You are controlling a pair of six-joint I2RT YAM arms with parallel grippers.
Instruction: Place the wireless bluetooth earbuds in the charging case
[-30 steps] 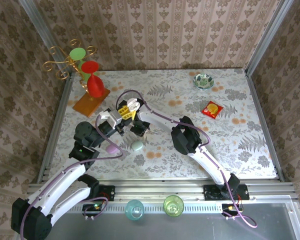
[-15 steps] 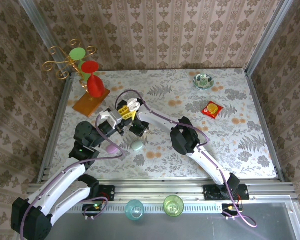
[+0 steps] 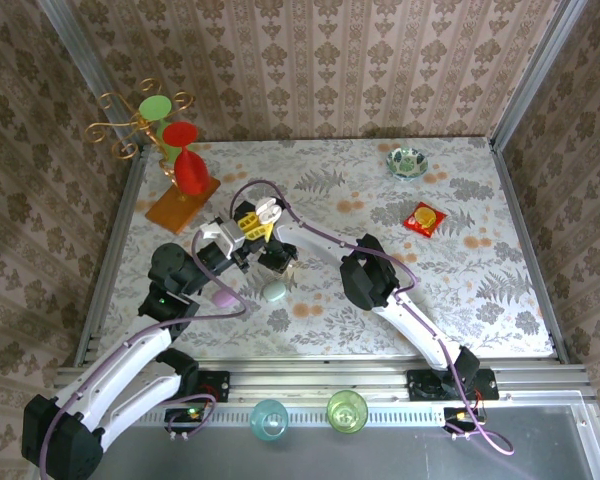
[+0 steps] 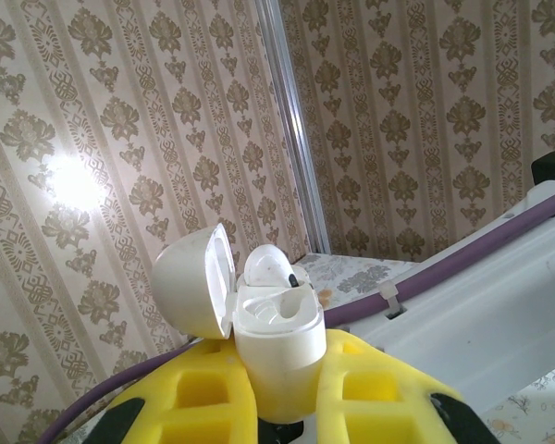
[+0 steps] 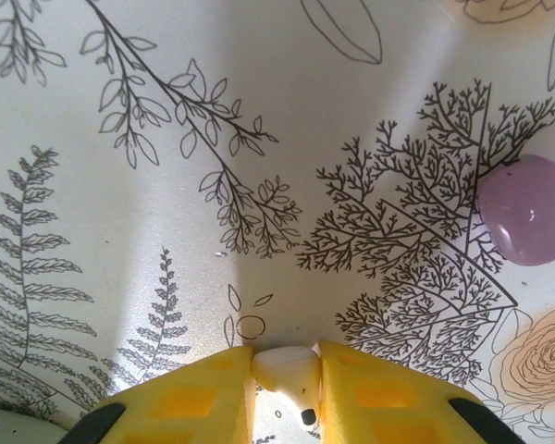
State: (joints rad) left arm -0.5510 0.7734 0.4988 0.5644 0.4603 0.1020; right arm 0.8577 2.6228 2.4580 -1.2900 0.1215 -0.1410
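Observation:
In the left wrist view, my left gripper (image 4: 282, 393) is shut on a white charging case (image 4: 277, 342). The case stands upright with its lid (image 4: 192, 282) swung open to the left, and one whitish earbud (image 4: 268, 266) sits in a socket. From above, that case (image 3: 264, 211) is raised over the table's left-middle in the left gripper (image 3: 248, 228). My right gripper (image 5: 287, 393) is shut on a second white earbud (image 5: 287, 370) just above the patterned table. The right gripper (image 3: 279, 262) points down, close beside the left one.
A lilac pebble case (image 3: 223, 298) (image 5: 527, 222) and a pale green one (image 3: 273, 291) lie near the grippers. A red goblet (image 3: 187, 165) on an orange board and a gold rack (image 3: 140, 115) stand back left. A small bowl (image 3: 407, 161) and a red packet (image 3: 424, 218) lie back right.
The right arm has stayed in place with its earbud. The left arm and the open case have stayed still.

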